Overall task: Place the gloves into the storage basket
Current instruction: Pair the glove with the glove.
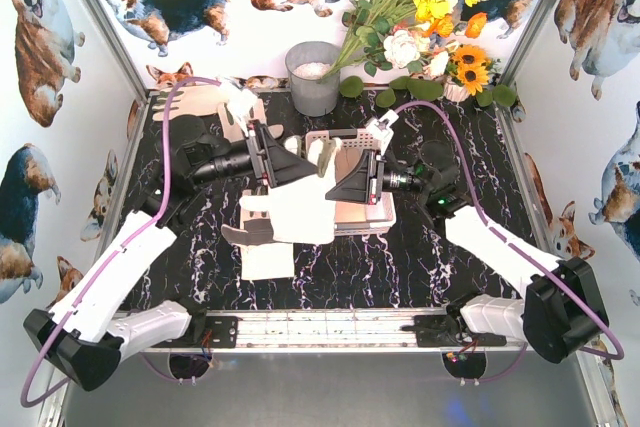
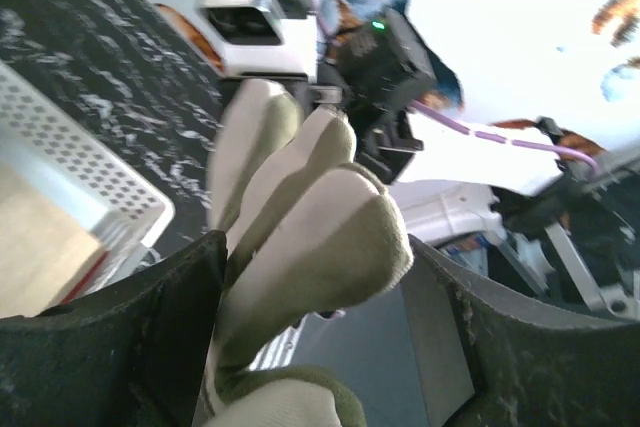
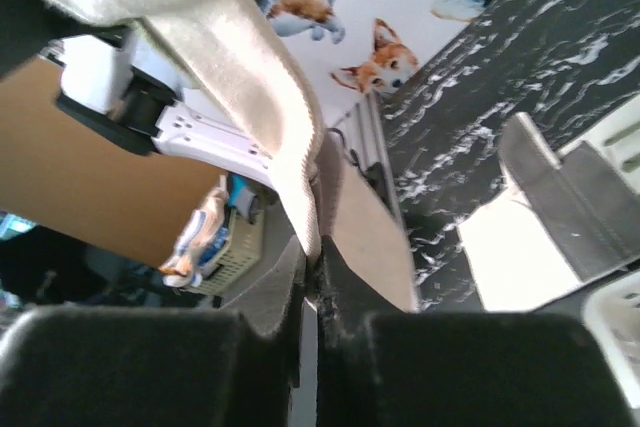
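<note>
A cream-white glove (image 1: 300,209) hangs between my two grippers at the storage basket's left end. My left gripper (image 1: 297,165) holds its olive-edged fingers (image 2: 320,237) between wide-set jaws. My right gripper (image 1: 340,184) is shut on a thin edge of the same glove (image 3: 240,77), its jaws pinched together around the fabric (image 3: 318,252). The white lattice storage basket (image 1: 385,209) lies right of the glove, and its corner (image 2: 90,177) shows in the left wrist view. A second glove (image 1: 267,259) with a grey patch (image 3: 560,197) lies flat on the table below. A tan glove (image 1: 205,102) lies at the back left.
A grey round bucket (image 1: 313,77) stands at the back centre, with a bunch of flowers (image 1: 420,7) to its right. Metal rails edge the black marble table (image 1: 450,267) on both sides. Purple cables loop over both arms.
</note>
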Controlling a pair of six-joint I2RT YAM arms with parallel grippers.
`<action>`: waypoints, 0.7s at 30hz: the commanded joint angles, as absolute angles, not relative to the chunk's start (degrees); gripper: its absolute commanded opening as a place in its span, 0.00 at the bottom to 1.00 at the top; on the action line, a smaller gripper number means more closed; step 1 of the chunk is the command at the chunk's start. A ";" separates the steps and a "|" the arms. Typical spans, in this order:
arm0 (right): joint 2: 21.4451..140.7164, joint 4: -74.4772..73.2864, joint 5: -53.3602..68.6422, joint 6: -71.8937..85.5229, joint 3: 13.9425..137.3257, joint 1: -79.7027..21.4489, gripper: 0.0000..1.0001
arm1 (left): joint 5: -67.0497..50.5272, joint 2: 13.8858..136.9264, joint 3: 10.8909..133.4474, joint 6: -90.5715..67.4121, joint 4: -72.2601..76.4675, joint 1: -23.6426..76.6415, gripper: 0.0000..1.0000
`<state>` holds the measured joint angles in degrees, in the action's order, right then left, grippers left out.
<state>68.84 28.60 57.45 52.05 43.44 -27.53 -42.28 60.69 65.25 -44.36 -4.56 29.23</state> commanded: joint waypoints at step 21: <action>60.82 23.31 48.39 51.15 41.90 -26.55 0.00 | -35.62 53.61 61.89 -37.65 -14.52 10.48 1.00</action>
<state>62.50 21.98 49.76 52.64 41.45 -26.92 -32.01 54.89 63.20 -38.61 -14.70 12.58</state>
